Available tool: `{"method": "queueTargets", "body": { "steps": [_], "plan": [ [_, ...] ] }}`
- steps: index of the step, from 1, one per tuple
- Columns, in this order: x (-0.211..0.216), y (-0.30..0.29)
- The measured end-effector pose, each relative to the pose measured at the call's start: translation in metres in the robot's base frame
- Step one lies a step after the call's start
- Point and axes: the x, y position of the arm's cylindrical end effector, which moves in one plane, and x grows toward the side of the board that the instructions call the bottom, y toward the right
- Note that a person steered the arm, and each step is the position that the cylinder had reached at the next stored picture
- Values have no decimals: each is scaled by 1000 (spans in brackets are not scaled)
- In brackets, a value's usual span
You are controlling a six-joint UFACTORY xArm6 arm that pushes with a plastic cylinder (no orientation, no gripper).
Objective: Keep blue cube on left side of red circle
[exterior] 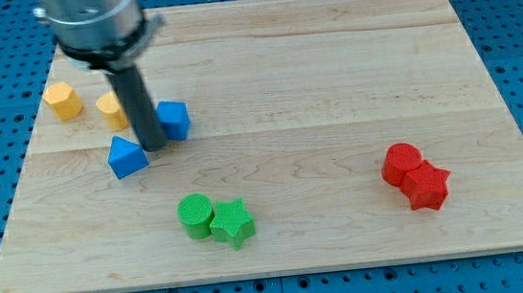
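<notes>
My tip (154,147) stands on the counter (332,82), with the blue cube (174,119) touching it on the view's right and the blue triangular block (126,157) just beside it at the view's left. The red circle (402,163) lies well apart toward the view's right, below the end effector's level.

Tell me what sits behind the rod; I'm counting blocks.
A yellow block shows partly behind the rod, its right side covered. The blue cube peeks out on the rod's right.
</notes>
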Motion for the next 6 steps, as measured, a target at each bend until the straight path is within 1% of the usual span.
{"method": "queueTargets", "body": {
  "steps": [1, 2, 3, 4, 5, 6],
  "plan": [
    [-13, -24],
    [-2, -29],
    [-42, -28],
    [-43, 24],
    [-41, 92],
    [-49, 97]
  ]
}}
